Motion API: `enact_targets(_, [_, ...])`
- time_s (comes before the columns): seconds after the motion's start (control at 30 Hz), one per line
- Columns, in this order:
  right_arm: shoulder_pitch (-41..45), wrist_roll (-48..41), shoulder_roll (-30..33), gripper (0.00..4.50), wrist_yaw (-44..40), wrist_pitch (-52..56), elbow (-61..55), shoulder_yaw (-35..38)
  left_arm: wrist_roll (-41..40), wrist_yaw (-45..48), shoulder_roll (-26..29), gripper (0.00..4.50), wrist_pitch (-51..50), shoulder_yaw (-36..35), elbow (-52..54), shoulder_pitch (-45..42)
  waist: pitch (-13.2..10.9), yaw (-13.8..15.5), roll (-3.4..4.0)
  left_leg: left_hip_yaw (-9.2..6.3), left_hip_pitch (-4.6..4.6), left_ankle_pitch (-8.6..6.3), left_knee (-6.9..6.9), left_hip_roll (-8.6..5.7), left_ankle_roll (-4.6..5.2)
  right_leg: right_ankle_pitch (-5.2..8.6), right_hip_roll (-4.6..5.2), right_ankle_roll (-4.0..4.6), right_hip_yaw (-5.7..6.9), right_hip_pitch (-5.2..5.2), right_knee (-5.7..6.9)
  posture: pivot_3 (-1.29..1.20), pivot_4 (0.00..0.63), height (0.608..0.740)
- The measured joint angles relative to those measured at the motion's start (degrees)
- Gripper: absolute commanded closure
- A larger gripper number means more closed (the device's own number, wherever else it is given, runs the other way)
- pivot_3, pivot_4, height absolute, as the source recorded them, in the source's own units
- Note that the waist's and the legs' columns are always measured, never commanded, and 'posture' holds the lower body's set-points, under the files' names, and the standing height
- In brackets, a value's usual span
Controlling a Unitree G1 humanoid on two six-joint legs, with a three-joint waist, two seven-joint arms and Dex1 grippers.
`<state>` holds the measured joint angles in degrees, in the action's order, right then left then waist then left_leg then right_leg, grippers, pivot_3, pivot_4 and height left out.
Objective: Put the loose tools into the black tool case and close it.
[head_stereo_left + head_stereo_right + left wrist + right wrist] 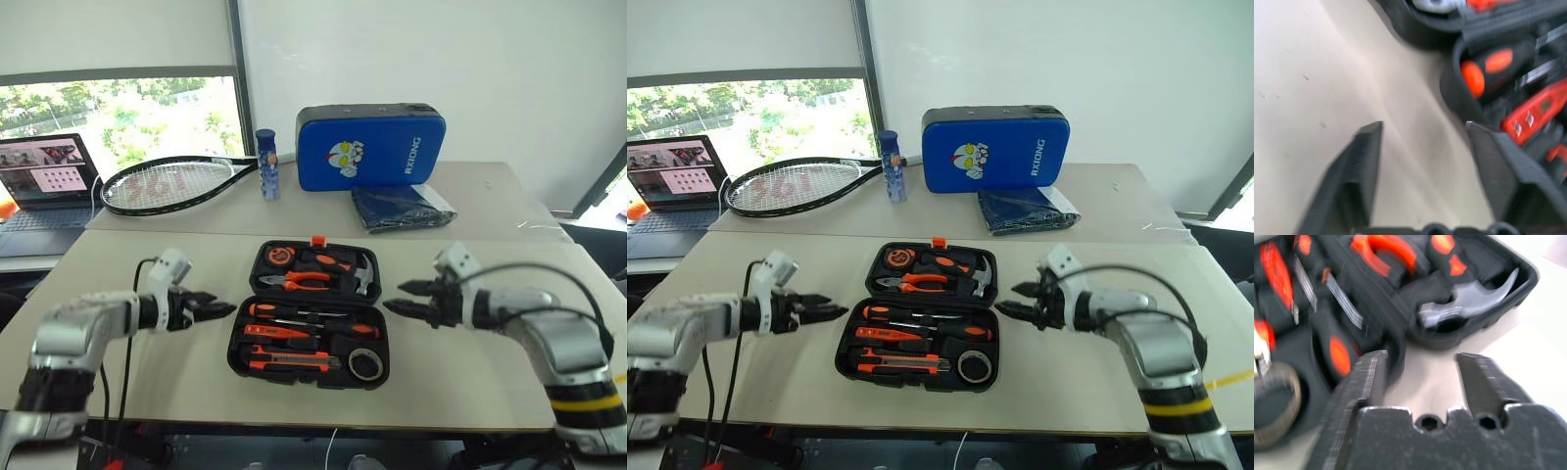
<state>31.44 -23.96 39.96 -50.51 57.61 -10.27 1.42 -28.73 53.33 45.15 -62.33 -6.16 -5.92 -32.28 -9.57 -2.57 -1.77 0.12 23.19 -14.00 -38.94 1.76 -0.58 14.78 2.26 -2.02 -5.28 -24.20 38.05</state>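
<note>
The black tool case point(294, 378) lies open on the table in front of me, lid half farther away. In the near half sit two orange-black screwdrivers point(294, 311), a slim orange tool point(277, 333), the utility knife point(291, 361) and the black tape roll point(365, 364). My left gripper point(227, 310) hovers just left of the case, pointing at it, open and empty. From the other side my right gripper point(392, 305) faces the case, also open and empty. The left wrist view shows the left gripper point(1422, 129) spread over bare table beside the case; the right wrist view shows the right gripper point(1420, 357) by the case's corner.
The lid half holds pliers point(294, 280), a hammer point(363, 275) and a tape measure point(279, 257). Behind the case are a black racket point(167, 184), a blue bottle point(266, 164), a blue padded bag point(370, 147) and a folded dark cloth point(402, 208). A laptop point(39, 181) stands far left.
</note>
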Motion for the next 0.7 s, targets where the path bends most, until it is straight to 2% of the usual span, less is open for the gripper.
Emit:
enact_targets(0.1, [7.86,-3.30,-1.92,1.32,2.43,13.45,2.98,0.12,-0.39,-1.46,-1.47,0.84,-5.58,1.86,-5.77,-6.97,0.00,0.05,0.00,-0.06,0.10,0.00,0.03,0.00,0.00,0.00,-0.01,0.01,0.08,-0.05,-0.05,0.00,0.150,0.740])
enact_targets(0.23, [17.17,-2.06,-5.43,1.32,9.20,25.05,11.28,-1.16,2.10,-6.04,-6.58,0.84,-6.70,5.09,-13.03,-14.64,0.00,0.21,0.00,-0.07,0.20,0.00,0.02,-0.03,-0.01,-0.01,0.05,0.02,0.11,-0.11,-0.04,0.00,0.150,0.740])
enact_targets(0.4, [21.00,1.24,-8.10,1.32,16.17,29.07,19.64,-1.98,5.32,-9.25,-9.42,0.84,-6.34,7.31,-18.61,-18.82,0.00,0.19,0.00,-0.06,0.44,0.00,0.05,-0.05,-0.01,-0.01,0.11,0.02,0.13,-0.32,-0.01,0.00,0.150,0.740])
enact_targets(0.7, [23.91,3.40,-11.52,1.32,21.95,29.12,26.63,-2.30,8.95,-12.25,-12.76,0.84,-4.64,8.39,-24.80,-22.50,0.00,-0.04,0.00,-0.07,0.54,0.02,0.05,-0.07,-0.04,-0.02,0.14,0.02,0.14,-0.42,0.01,0.00,0.150,0.740])
